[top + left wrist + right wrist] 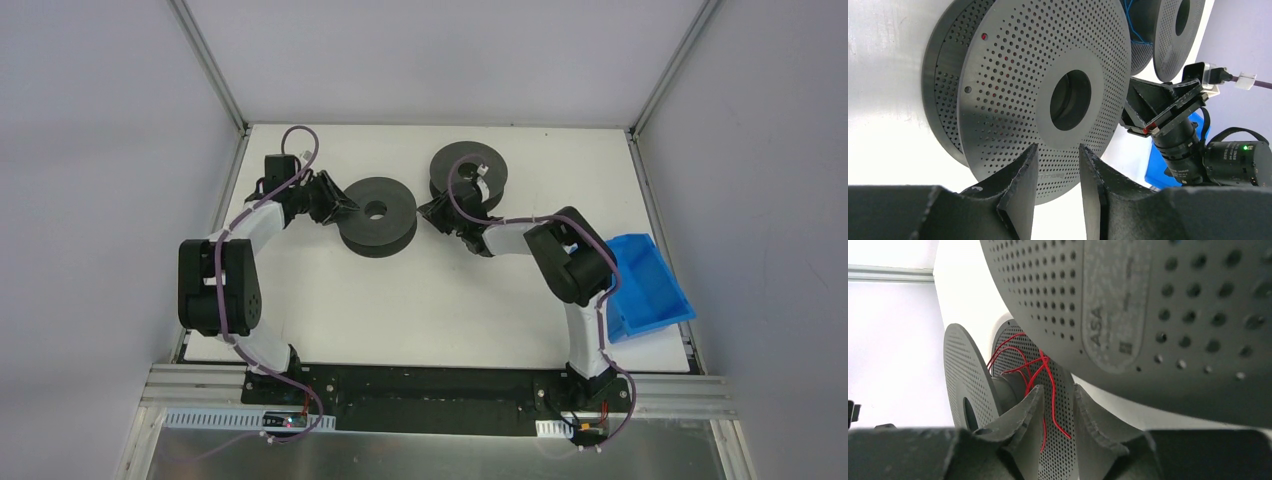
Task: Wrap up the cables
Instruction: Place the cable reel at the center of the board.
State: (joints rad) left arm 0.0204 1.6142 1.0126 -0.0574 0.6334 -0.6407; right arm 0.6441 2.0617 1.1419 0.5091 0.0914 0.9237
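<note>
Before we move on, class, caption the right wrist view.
Red cable tangled on a perforated grey spool, framed by the right gripper, jaws open.

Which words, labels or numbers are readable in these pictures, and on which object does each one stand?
"ASA": on the grey label of the near spool, right wrist view.
Smaller print and a square code on that label: too blurred to read.
Faint lettering low on the spool flange, left wrist view: not readable.
Top view: no text visible.

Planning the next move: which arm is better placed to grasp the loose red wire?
Probably right: the right gripper, open, lines up with the red wire hanging off the spool core; the left gripper faces a perforated flange.
</note>
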